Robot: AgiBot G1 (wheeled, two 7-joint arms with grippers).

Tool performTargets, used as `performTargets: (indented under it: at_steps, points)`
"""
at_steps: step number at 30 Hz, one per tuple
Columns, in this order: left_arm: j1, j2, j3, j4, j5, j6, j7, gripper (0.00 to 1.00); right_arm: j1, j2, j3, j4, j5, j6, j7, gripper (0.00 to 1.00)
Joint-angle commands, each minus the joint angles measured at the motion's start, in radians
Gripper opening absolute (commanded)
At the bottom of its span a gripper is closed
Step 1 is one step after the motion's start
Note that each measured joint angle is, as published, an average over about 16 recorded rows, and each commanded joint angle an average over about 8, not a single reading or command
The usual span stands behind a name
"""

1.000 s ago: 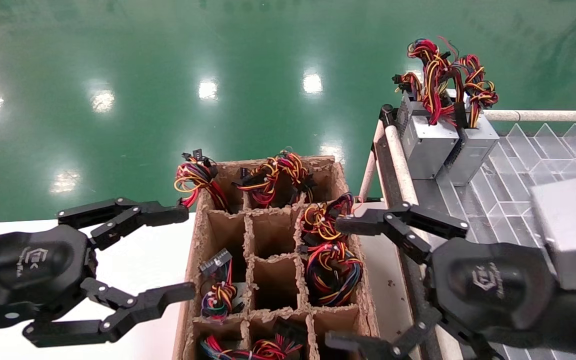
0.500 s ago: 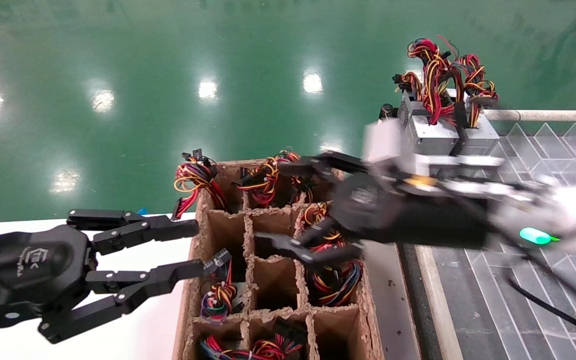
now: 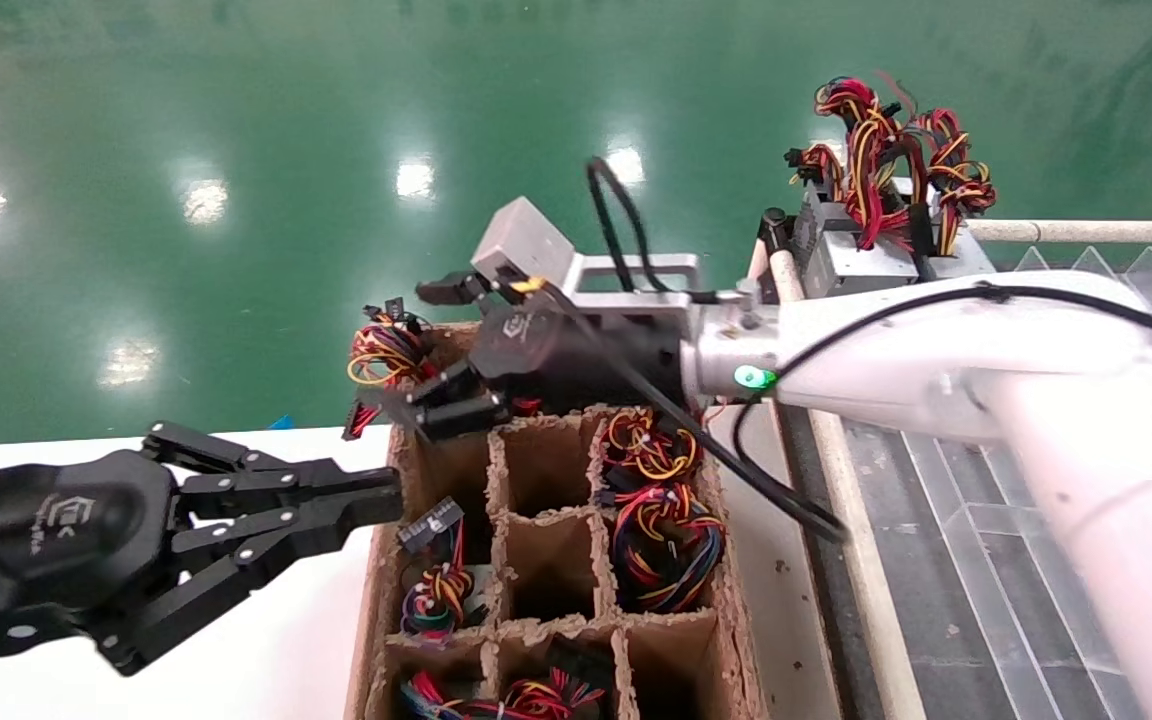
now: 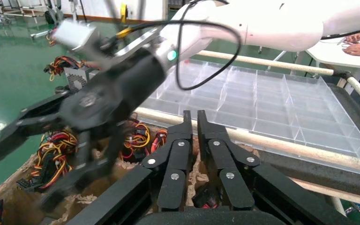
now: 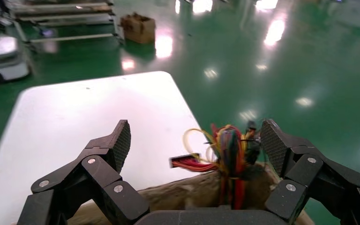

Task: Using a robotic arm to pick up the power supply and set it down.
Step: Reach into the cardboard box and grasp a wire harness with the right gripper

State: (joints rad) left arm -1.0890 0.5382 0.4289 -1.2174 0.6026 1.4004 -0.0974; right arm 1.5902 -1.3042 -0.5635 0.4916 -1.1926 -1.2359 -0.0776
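My right gripper [image 3: 411, 350], on the white robotic arm [image 3: 936, 350], reaches across the cardboard box [image 3: 381, 560] to its far left cell. It is open, and a red, yellow and orange wire bundle [image 3: 383, 355] stands up between its pads; in the right wrist view the gripper [image 5: 196, 140] straddles that bundle [image 5: 232, 145] without touching it. The power supply's grey body is hidden down in the cell. My left gripper [image 3: 391, 490] hovers over the white table [image 3: 286, 620] by the box's left wall, shut on nothing [image 4: 194, 117].
Other cells hold more wire bundles [image 3: 666, 530]. Two grey boxes with upright wires [image 3: 851, 262] stand on the rack to the right, beside a clear divided tray [image 3: 1086, 290]. Green floor lies beyond the table edge.
The right arm has swung from the near right across the box to its far left cell. The left gripper has gone from wide open to shut and edged toward the box.
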Motion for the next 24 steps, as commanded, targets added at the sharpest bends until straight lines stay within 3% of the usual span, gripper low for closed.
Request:
performTargets:
  at_steps: [1,4,6,12,14,24]
  points:
    - [0.000,0.000,0.000,0.000,0.000,0.000,0.000,0.00,0.021,-0.043,-0.007,-0.071,-0.017,0.029,-0.031,1.00]
    - [0.000,0.000,0.000,0.000,0.000,0.000,0.000,0.00,0.026,-0.060,-0.028,-0.100,-0.001,0.062,-0.047,1.00]
    - [0.000,0.000,0.000,0.000,0.000,0.000,0.000,0.00,0.024,-0.065,-0.049,-0.098,0.019,0.081,-0.049,0.90]
    - [0.000,0.000,0.000,0.000,0.000,0.000,0.000,0.00,0.021,-0.069,-0.147,-0.050,0.073,0.148,-0.029,0.16]
    - [0.000,0.000,0.000,0.000,0.000,0.000,0.000,0.00,0.022,-0.069,-0.185,-0.032,0.088,0.176,-0.019,0.01]
    - [0.000,0.000,0.000,0.000,0.000,0.000,0.000,0.00,0.015,-0.069,-0.346,0.039,0.191,0.349,0.011,0.00]
